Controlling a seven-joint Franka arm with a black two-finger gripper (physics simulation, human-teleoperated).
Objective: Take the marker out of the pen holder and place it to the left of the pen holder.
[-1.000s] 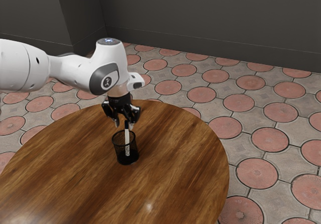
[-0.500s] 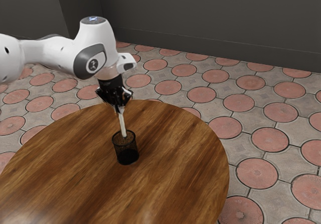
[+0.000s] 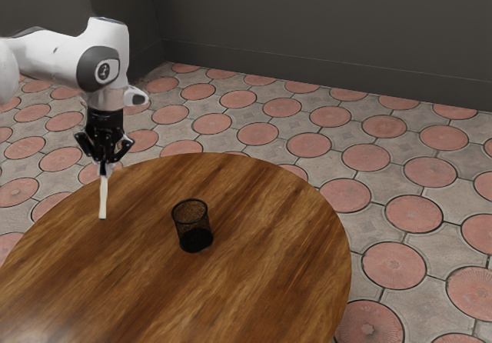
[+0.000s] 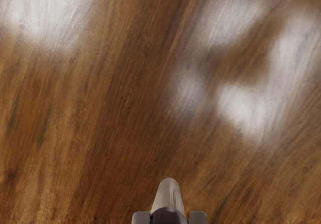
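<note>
In the exterior view, left of frame, our gripper pinches the marker near upright, clear of the pen holder, lower centre. The wrist view has it at bottom centre, above the table. Placing seems in hand; next we should lower gently, then release.

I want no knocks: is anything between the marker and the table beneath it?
Nothing visible stands between the marker in the hand and the table below; the pen holder stands apart, toward the exterior view's right.
</note>
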